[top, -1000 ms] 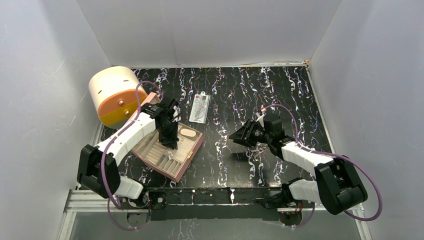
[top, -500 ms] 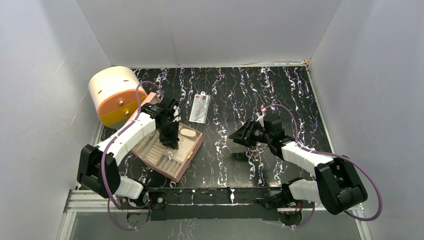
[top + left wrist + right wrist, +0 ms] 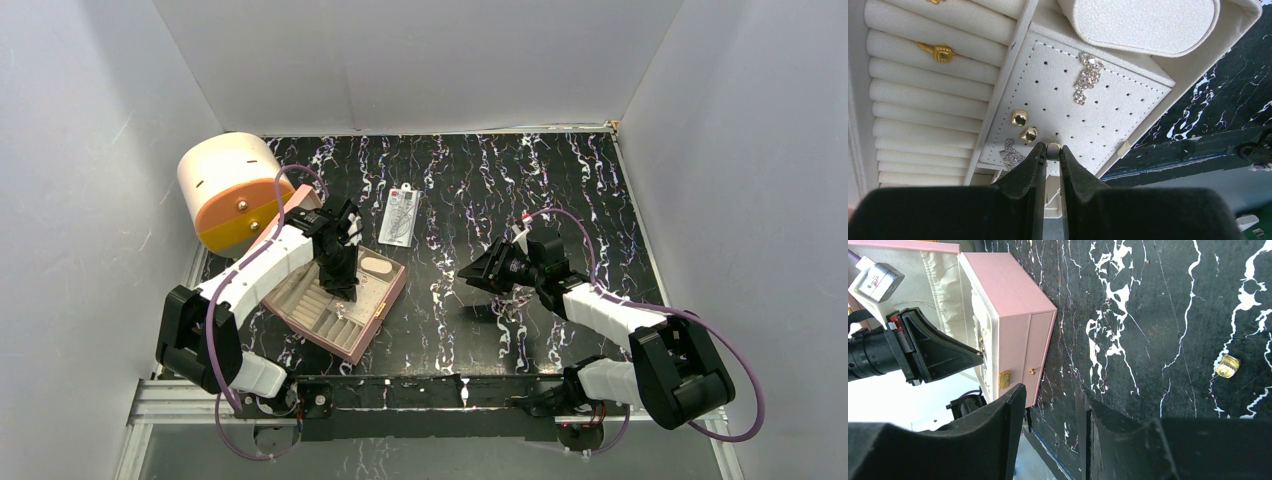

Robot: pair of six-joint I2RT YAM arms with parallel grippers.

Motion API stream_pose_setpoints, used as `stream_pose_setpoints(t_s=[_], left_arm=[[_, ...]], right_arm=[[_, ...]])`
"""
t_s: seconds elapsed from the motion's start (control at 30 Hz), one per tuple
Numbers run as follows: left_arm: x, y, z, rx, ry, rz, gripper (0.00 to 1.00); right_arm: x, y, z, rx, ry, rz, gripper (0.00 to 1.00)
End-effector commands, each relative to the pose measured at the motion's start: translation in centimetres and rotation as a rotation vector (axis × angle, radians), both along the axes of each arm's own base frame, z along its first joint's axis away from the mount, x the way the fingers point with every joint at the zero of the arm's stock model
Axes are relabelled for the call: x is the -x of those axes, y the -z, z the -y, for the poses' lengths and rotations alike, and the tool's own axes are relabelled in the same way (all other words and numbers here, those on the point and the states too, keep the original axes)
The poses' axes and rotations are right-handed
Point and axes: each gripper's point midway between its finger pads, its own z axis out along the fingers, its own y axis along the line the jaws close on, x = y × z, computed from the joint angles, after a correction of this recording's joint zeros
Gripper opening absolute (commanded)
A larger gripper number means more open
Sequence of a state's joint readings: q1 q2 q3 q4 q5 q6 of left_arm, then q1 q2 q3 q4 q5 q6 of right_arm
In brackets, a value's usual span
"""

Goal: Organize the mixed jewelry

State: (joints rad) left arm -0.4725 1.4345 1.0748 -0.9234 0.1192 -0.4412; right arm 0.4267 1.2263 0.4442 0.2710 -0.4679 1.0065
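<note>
The open pink jewelry box (image 3: 375,300) sits at the near left. My left gripper (image 3: 1053,148) is shut on a gold stud (image 3: 1053,146), its post touching the white perforated earring pad (image 3: 1108,107). Two gold studs (image 3: 1024,125) and sparkly pieces (image 3: 1087,77) sit on that pad. A gold ring (image 3: 938,50) lies in the ring rolls. My left gripper shows over the box in the top view (image 3: 343,290). My right gripper (image 3: 1048,405) is open and empty above the table, near its middle (image 3: 478,273). A loose gold stud (image 3: 1226,365) lies on the table.
A round cream and orange container (image 3: 232,190) stands at the far left. A clear flat packet with a white card (image 3: 399,215) lies behind the box. White walls enclose the black marbled table (image 3: 560,180).
</note>
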Motion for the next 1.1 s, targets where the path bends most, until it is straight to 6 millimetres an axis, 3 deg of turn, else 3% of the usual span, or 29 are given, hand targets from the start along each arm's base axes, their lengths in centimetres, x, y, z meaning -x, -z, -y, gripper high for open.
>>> stream_pose_setpoints(t_s=[0.0, 0.6, 1.07], left_arm=[[0.4, -0.2, -0.3, 0.000, 0.005, -0.015, 0.10], [0.3, 0.7, -0.2, -0.003, -0.008, -0.011, 0.15], [0.0, -0.6, -0.7, -0.024, -0.001, 0.017, 0.21]], right_arm=[[-0.7, -1.3, -0.4, -0.029, -0.006, 0.049, 0.49], [-0.6, -1.0, -0.2, -0.020, -0.004, 0.051, 0.49], [-0.7, -1.1, 0.0, -0.005, 0.000, 0.061, 0.50]])
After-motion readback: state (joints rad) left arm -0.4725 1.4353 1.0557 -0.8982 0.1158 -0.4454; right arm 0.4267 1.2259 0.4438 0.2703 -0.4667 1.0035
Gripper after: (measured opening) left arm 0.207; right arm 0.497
